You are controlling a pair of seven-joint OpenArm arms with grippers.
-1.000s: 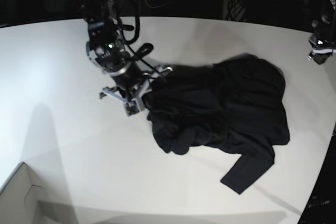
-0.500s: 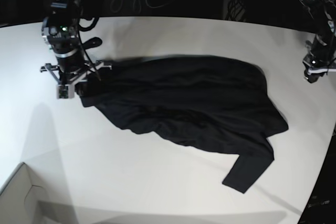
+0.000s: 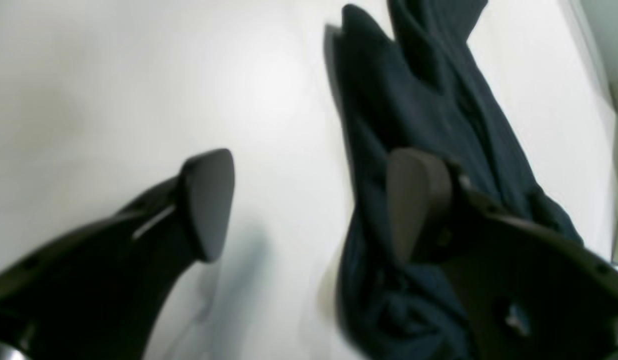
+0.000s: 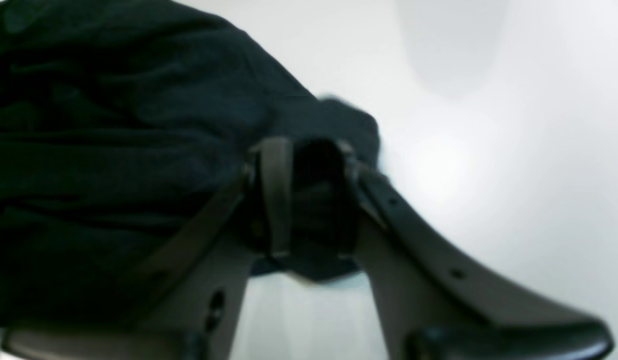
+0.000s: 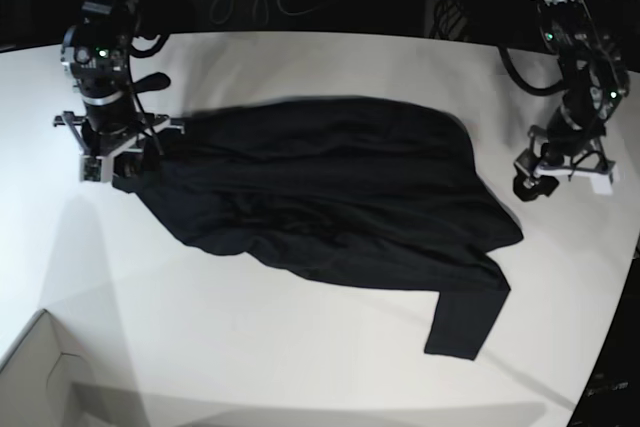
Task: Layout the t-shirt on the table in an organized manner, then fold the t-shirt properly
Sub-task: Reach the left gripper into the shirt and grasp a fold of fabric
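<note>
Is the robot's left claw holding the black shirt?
No, the left gripper is wide open with only the white table between its fingers, and the t-shirt lies beside it.

Light falls from above onto my tabletop, bright and even; a soft glare patch glows in both wrist views; long grey shadows cross the near left in the base view; its edges bow like a fisheye; beyond the far rim all is dark; my wrist views are blurred, the t-shirt nearly featureless black.
</note>
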